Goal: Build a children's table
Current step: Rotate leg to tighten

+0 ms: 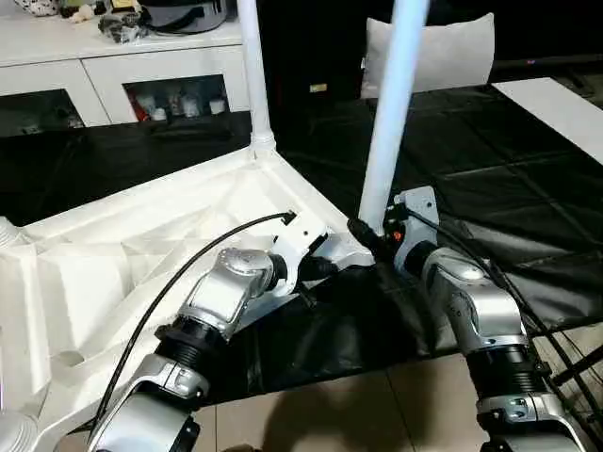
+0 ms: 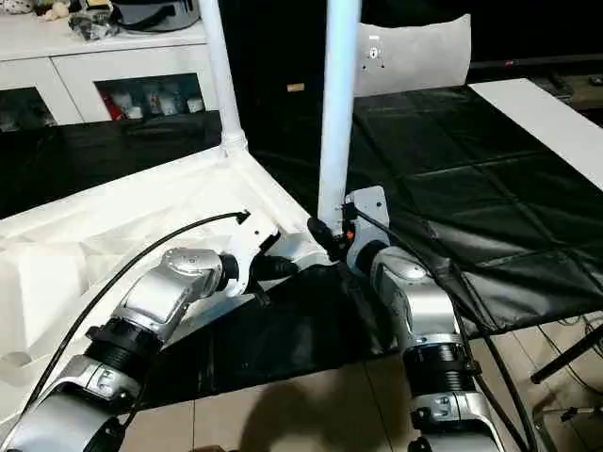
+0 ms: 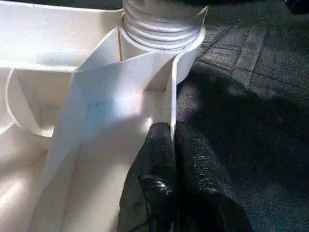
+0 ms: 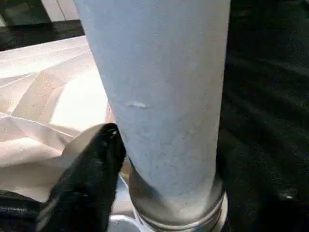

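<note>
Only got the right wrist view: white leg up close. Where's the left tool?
Observer: The left tool is shut on the rim wall of the upturned tabletop, right beside the near leg you see.
Operator: Any other legs in?
Observer: One. A second leg stands upright at the tabletop's far corner.
Operator: Is mine seated?
Observer: The left wrist view shows threads on the near leg exposed above its socket, so probably not fully.
</note>
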